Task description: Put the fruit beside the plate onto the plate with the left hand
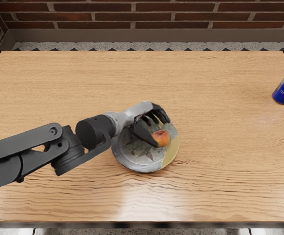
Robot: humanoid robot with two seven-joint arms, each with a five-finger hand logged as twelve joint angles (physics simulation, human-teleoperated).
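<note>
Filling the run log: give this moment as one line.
left hand: shut on fruit | fruit: over plate | right hand: not in view

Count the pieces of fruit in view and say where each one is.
1. The fruit is over the plate's right part, partly covered by the left hand. Another could hide under that hand.

The left arm (29, 152) is built from matte dark-grey links with rounded, flat-sided housings. Small pale fastener points mark the face of the outer link. A black cylindrical joint (90, 132) adjoins the forearm. The wrist section (125, 116) is light grey. The robot hand (149, 126) is black below a grey back plate.
</note>
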